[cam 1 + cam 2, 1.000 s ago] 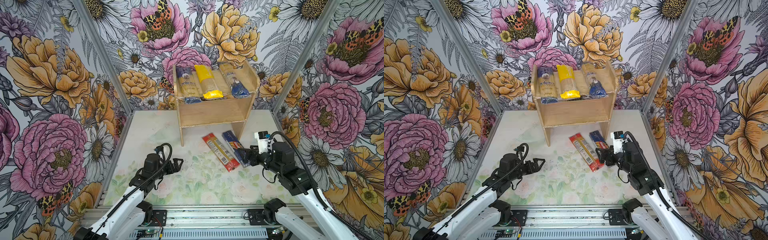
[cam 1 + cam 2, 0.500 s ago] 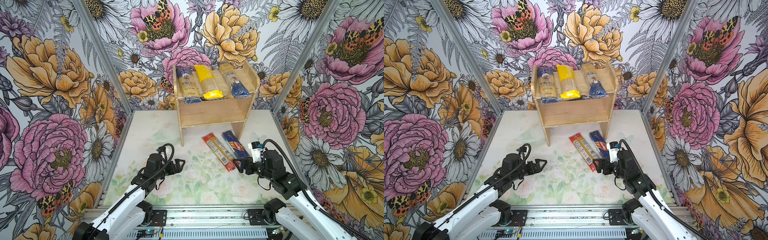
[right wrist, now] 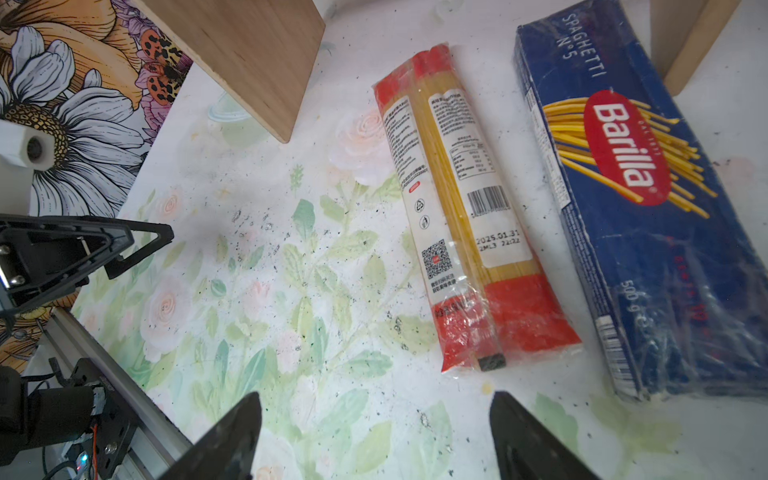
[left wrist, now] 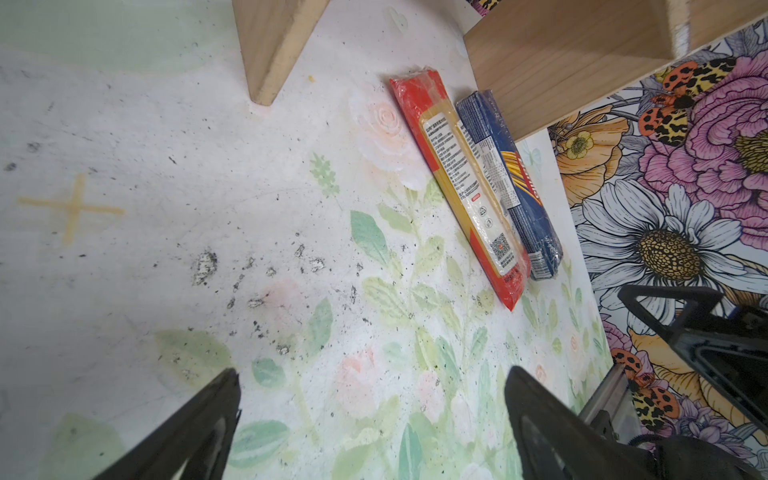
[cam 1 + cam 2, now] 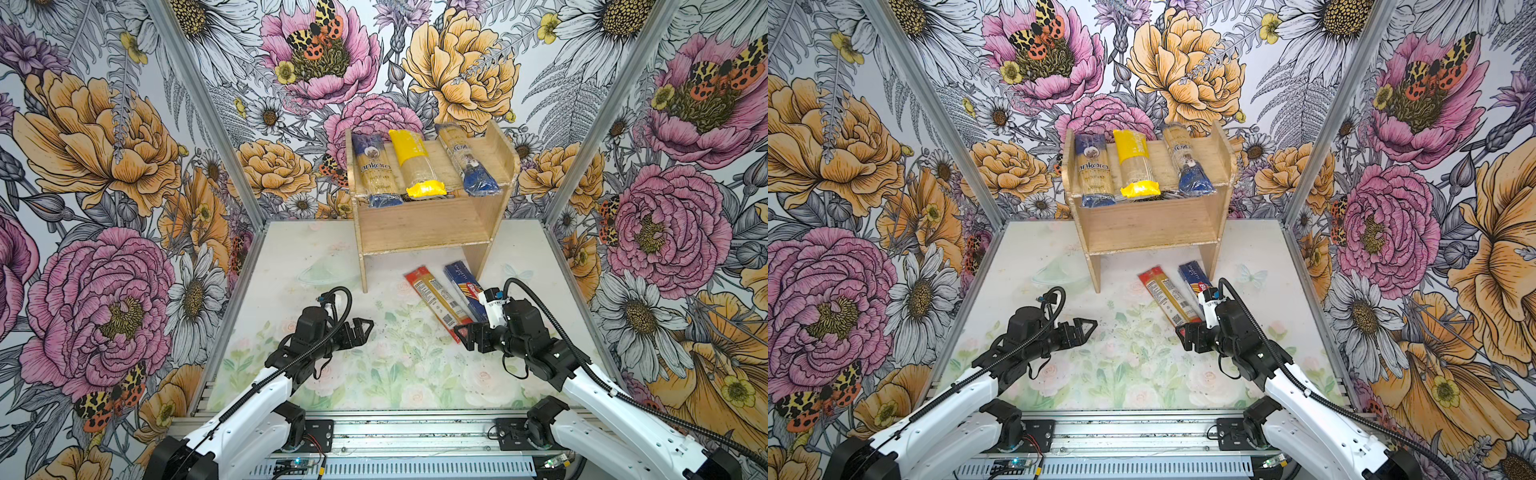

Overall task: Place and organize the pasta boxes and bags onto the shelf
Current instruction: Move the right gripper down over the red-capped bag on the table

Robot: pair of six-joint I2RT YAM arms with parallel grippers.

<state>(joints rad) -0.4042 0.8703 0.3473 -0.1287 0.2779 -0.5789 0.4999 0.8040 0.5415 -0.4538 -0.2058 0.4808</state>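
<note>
Floral walls box in the surface (image 5: 395, 370). We see our right end effector (image 5: 464, 335) released and empty, near the red pack (image 5: 437, 300). The Barilla pack (image 5: 462, 281) lies just beside that, under the shelf (image 5: 424, 226). Our left end effector (image 5: 366, 327) is also released and empty, well apart. The ankara bag (image 5: 376, 171), yellow bag (image 5: 415, 164) and blue bag (image 5: 466, 163) lie on the top tier.

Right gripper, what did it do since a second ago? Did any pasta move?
The right gripper pulled back toward the front, away from the dark blue Barilla pack, open, empty. That pack, the red-ended spaghetti pack and the light wooden shelf stayed put.
</note>
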